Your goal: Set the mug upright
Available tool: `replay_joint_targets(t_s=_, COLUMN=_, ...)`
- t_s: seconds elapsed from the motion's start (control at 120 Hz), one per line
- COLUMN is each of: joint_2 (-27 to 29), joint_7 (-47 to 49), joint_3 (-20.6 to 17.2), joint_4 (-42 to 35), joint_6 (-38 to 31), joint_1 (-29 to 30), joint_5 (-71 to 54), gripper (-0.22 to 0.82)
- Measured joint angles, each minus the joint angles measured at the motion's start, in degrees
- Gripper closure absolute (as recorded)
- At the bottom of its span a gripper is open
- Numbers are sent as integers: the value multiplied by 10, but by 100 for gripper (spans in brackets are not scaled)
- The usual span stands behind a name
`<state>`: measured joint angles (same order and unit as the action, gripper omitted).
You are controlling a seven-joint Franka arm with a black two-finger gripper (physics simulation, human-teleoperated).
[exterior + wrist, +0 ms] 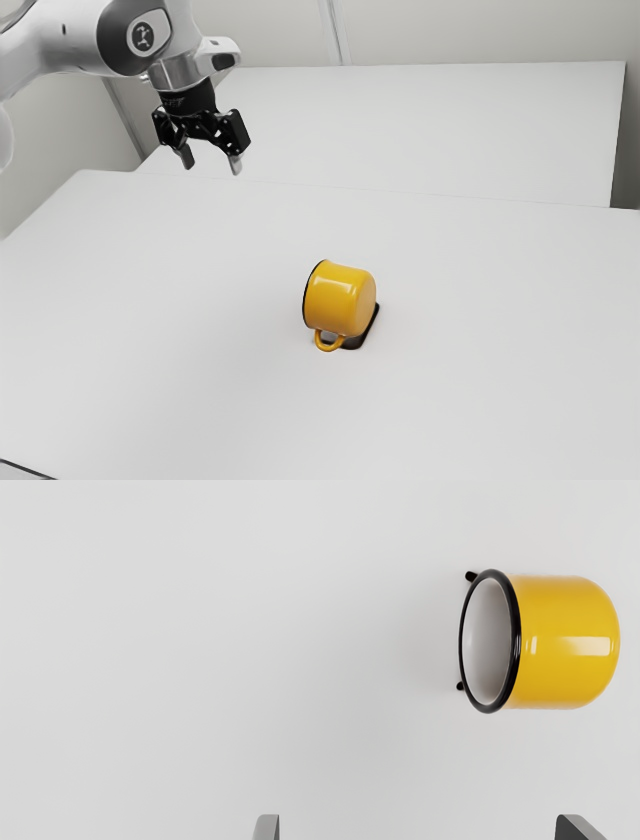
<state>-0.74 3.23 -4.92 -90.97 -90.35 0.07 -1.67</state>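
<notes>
The walls [50, 130] are pale, and the big table [150, 380] is white and smooth. Behind it is one more flat white top [420, 130]. The robot arm [60, 40] is white and comes in from the exterior view's upper left.

The black gripper [212, 167] hangs up in the air, well apart from the mug [342, 300]. It is open, with a wide gap between its two fingers and nothing in it.

The yellow mug is tipped over on its side on the table. Its open mouth points to the exterior view's left, and its round bottom points to the right. The yellow handle [329, 346] is low down, close to the table. A flat black thing [368, 330] peeks out from under the mug. I can't tell what it is.

In the wrist view, the mug has a black rim [516, 640] and a pale inside [485, 640]. Two little dark bits [470, 576] poke out beside the rim.
</notes>
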Motion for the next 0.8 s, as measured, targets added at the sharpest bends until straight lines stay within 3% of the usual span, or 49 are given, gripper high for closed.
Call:
replay_joint_targets(t_s=0.233, joint_2=7, joint_7=0, joint_3=-14, joint_4=-11, joint_6=-2, joint_1=17, joint_5=7, gripper=0)
replay_joint_targets(t_s=0.383, joint_2=24, joint_7=-3, joint_3=-12, joint_4=-58, joint_6=-21, joint_1=17, joint_5=37, gripper=0)
replay_joint_targets(t_s=0.8, joint_2=21, joint_7=-58, joint_3=-10, joint_4=-210, joint_6=-164, joint_1=10, joint_5=166, gripper=0)
